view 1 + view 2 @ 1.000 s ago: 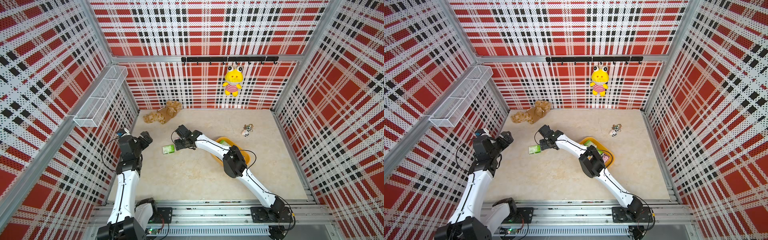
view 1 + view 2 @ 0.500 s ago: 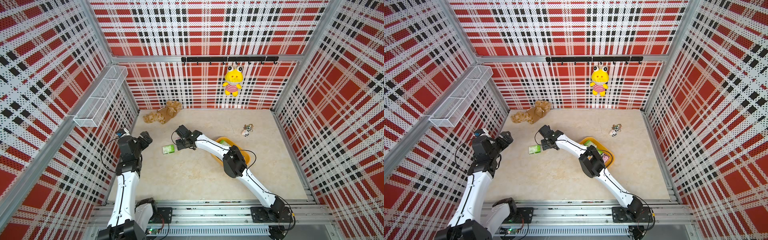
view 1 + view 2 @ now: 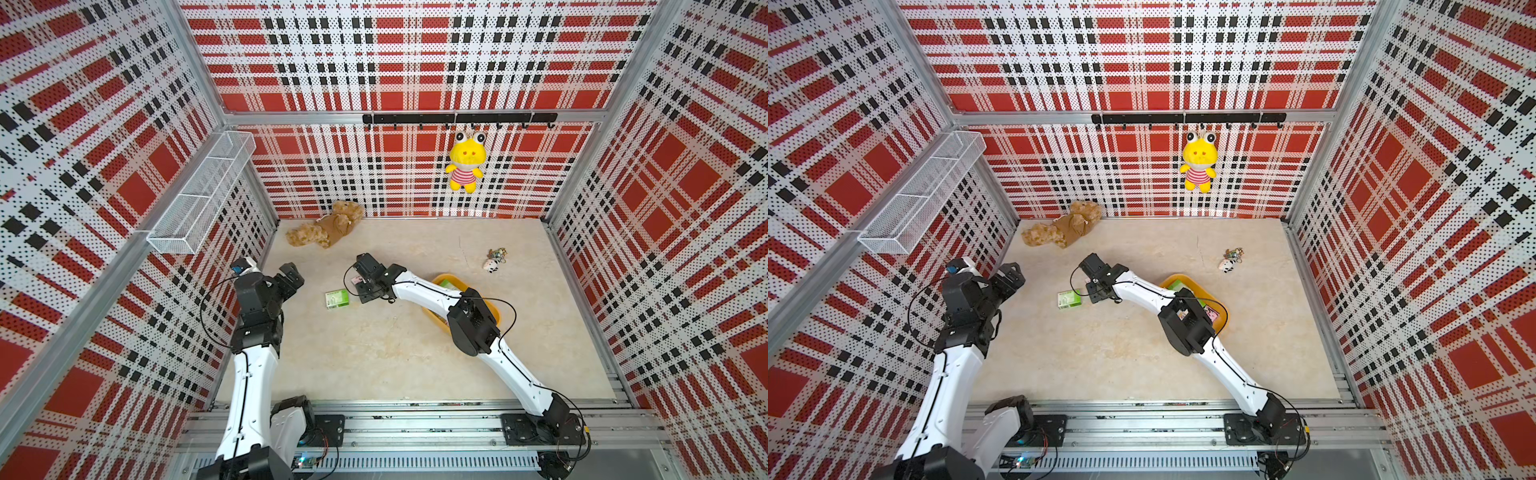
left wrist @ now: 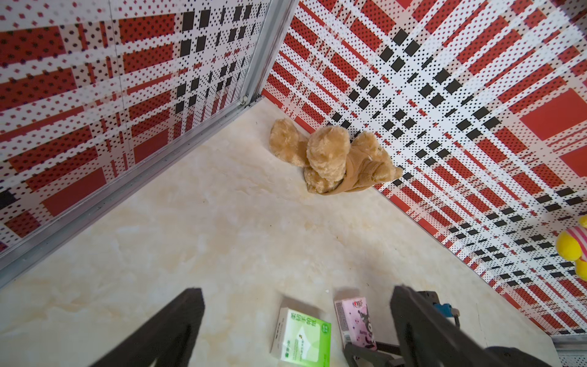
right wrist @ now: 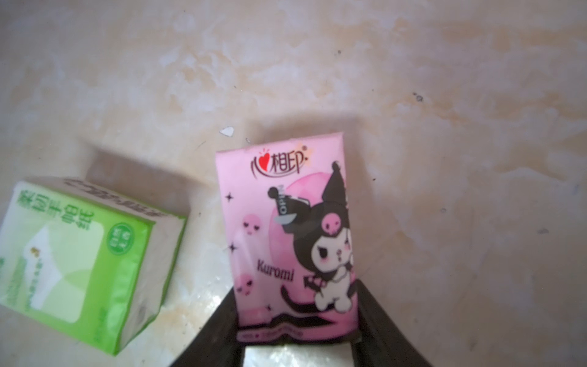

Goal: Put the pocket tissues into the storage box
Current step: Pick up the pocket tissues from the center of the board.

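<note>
Since a second ago my right gripper (image 5: 295,295) has narrowed from a wider spread, and its two black fingers (image 5: 222,321) now press on both long sides of the pink packet (image 5: 286,238) at its near end. That packet has a black cartoon figure on its face. It sits a little left of the bench's middle, toward the back edge. I cannot tell whether it has left the surface.

Just beside it, on the side of the left edge and not touching, the green-and-white packet (image 5: 73,263) lies flat on the bench (image 3: 374,353), where it was a second ago. It shows in both top views (image 3: 1069,299).

The storage box (image 3: 435,278) stands right of the middle, under my right forearm. It already holds a green packet (image 3: 1179,286) at its back end and a pink one (image 3: 1212,314) nearer the front; my arm covers the rest of it.

My left gripper (image 4: 297,289) hangs above the bench near the left edge. Its fingers (image 4: 178,327) are spread wide and nothing is between them.

Farther out, a brown plush toy (image 3: 328,228) lies in the back left corner, and a small keychain trinket (image 3: 494,259) rests toward the back right. A yellow plush frog (image 3: 465,166) hangs on the back wall, and a white wire basket (image 3: 199,195) is fixed to the left wall.
</note>
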`<state>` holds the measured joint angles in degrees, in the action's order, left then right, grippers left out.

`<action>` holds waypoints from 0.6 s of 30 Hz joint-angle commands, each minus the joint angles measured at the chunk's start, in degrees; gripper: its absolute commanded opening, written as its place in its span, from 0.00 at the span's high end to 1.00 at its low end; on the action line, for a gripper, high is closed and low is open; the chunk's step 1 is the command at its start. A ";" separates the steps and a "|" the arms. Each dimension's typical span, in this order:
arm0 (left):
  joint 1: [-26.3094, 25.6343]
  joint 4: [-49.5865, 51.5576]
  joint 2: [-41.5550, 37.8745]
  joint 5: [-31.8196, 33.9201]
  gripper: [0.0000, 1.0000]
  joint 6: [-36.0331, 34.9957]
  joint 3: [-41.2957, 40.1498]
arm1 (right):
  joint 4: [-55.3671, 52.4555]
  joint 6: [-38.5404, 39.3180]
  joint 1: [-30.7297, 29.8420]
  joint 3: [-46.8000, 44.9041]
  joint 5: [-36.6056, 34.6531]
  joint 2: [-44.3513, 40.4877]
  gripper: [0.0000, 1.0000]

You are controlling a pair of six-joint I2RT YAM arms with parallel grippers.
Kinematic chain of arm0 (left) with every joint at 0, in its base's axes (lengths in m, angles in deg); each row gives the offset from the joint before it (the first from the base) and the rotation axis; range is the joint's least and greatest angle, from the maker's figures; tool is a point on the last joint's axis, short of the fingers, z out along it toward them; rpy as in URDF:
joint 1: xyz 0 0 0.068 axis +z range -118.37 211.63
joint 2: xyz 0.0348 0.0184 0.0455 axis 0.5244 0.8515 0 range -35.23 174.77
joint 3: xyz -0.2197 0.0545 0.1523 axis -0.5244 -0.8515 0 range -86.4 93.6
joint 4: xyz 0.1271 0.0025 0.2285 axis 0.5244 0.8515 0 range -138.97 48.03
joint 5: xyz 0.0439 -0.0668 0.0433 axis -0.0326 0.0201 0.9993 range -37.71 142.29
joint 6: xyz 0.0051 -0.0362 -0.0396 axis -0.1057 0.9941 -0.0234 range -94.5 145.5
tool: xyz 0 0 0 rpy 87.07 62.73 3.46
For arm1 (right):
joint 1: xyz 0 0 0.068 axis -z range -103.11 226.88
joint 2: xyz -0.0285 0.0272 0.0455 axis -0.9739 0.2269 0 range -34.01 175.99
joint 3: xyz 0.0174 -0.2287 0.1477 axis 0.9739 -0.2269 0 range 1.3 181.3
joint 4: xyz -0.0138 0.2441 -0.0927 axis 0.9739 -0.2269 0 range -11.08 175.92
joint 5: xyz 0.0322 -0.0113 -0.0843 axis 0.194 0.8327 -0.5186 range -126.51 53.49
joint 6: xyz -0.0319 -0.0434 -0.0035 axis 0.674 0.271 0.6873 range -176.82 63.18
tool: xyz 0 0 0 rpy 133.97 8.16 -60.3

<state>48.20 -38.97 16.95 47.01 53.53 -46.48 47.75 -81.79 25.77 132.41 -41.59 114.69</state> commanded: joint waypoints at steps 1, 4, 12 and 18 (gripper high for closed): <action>0.30 -0.10 -0.51 0.61 0.01 -0.39 0.02 | -1.51 1.33 -0.32 -2.54 1.33 -2.53 0.54; 0.29 -0.33 -0.32 0.19 0.01 0.08 -0.20 | 0.20 2.22 -0.35 -6.94 1.99 -5.52 0.57; 0.14 -0.41 -0.95 0.33 0.01 0.45 -0.52 | -0.11 5.05 -0.39 -23.08 4.02 -18.27 0.55; -0.92 -1.45 -0.33 1.11 0.01 0.96 -1.56 | 4.50 5.03 -0.43 -43.52 4.50 -35.72 0.56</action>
<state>47.88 -39.17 16.84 47.23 54.06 -47.26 49.76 -77.38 25.66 92.70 -37.52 86.15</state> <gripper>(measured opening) 0.992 0.446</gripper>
